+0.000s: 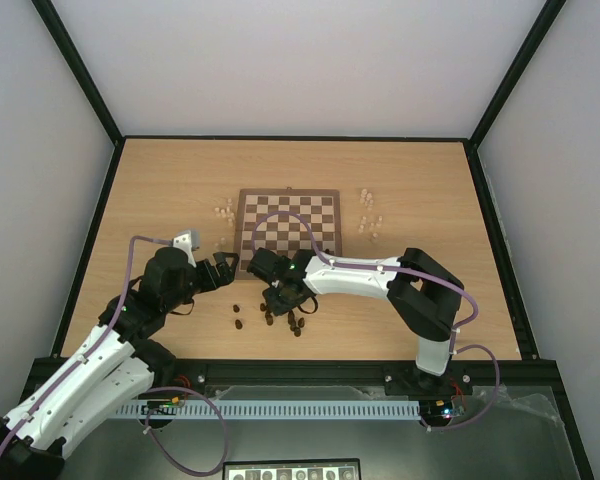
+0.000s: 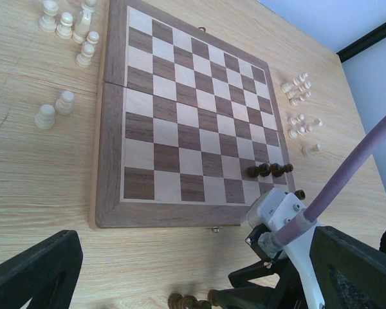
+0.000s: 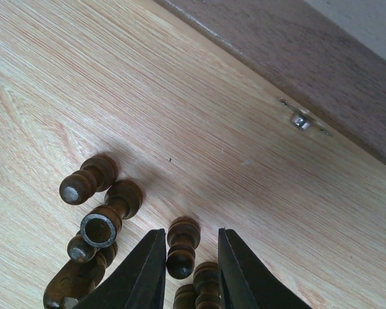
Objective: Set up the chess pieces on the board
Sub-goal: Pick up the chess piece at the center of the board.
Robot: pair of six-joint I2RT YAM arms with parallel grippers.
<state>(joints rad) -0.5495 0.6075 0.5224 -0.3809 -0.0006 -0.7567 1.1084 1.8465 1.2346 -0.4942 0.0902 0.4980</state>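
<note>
Straddling a dark brown pawn point(image 3: 182, 248) on the light wood worktop point(image 3: 180, 96), the right end effector point(image 3: 190, 235) has its two black fingers narrowly apart, one on each side of the piece. A thin gap shows beside the pawn, so it is not clamped. At the lower left of the right wrist view, more dark chessmen point(image 3: 93, 212) stand upright in a loose cluster, one showing its round hollow top. A small metal clasp point(image 3: 301, 120) sits on the board's edge at the upper right.

In the overhead view, the left end effector point(image 1: 227, 268) hovers at the lower left corner of the chessboard point(image 1: 287, 222), fingers spread wide and holding nothing.

The board lies flat in the middle of the worktop, with dark brown and cream checks inside a mid-brown border. Four dark pieces point(image 2: 270, 170) stand in a row near its lower right corner in the left wrist view. Cream pieces point(image 1: 223, 212) are scattered on the worktop at the board's left, and another cream group point(image 1: 370, 215) at its right.
</note>
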